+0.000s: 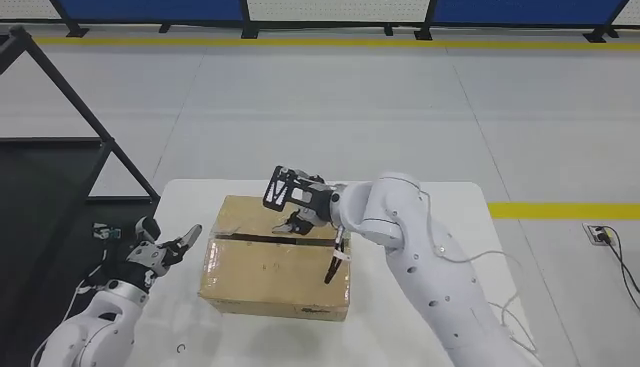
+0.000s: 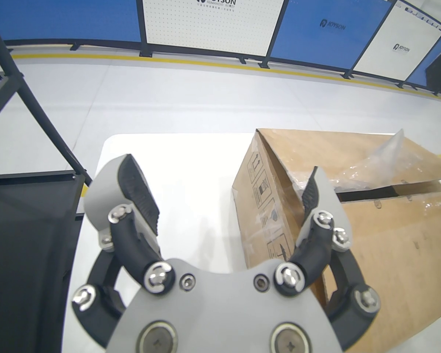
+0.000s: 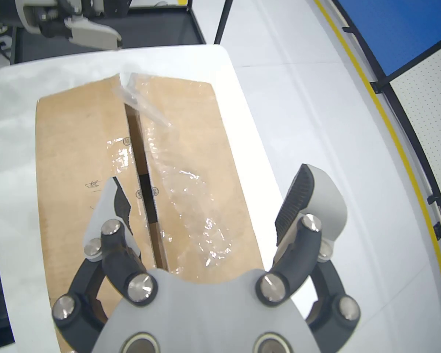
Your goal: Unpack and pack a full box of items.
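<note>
- The cardboard box stands in the middle of the white table. Its two top flaps are folded down, with a dark seam gaping between them.
- Clear tape lies crinkled along one flap and looks parted at the seam. A loose end sticks up at the box end nearest the left arm.
- The right gripper hangs over the box top with its jaws spread wide and empty. One finger is above the flap beside the seam, and the other is out past the box's long edge.
- The left gripper sits just beside the box's end wall, its jaws also wide apart and holding nothing.
- Handling, as I judge it:
  - The board is stiff and should hinge cleanly at its fold.
  - A full box is probably heavy enough to stay put while a flap is lifted.
  - The tape looks glossy and slippery — a poor thing to pinch.
  - The better hold is a flap's free edge at the seam, where the gap lets a finger slip under.
</note>
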### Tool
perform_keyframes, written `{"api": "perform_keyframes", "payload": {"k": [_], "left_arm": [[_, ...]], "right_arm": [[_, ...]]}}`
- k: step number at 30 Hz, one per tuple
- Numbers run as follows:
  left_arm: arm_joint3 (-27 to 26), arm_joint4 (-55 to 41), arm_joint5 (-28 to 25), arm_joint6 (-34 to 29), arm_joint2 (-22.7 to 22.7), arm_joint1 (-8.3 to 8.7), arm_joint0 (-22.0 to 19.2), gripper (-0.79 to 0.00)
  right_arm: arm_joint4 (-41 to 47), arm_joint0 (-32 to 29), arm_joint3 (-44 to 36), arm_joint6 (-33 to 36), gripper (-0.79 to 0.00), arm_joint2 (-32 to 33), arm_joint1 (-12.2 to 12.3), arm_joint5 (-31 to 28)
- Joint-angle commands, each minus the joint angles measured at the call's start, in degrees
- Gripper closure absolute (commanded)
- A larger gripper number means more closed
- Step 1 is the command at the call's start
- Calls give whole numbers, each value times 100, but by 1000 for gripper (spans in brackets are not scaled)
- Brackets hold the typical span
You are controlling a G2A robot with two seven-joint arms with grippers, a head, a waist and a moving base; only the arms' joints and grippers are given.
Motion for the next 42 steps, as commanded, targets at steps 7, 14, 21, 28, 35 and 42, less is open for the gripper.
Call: {"api": "perform_keyframes", "payload": {"k": [7,14,21,28,35,42], "left_arm": [[39,-32,-6,2,18,-5,-19,-785],[-1,20,-41,-39,77,-7,-59,-785],[-33,-6,-46,17,-12,-3,51,-785],[-66,-18,-30,26,-42,-3,100,-785],[-87,-23,-25,57,-75,-4,147,-785],[-108,-17,-18,54,-90,-4,170,-785]], "right_arm": [[38,-82,-9,-100,-785,-12,4,-6],[-47,370,829,-492,-785,-611,-125,-330],[82,1064,2014,-855,-317,-968,-292,-669],[198,1503,2793,-1080,-129,-1305,-476,-889],[85,1799,3327,-1403,0,-1590,-638,-924],[-35,1940,3477,-1796,0,-1664,-687,-875]]}}
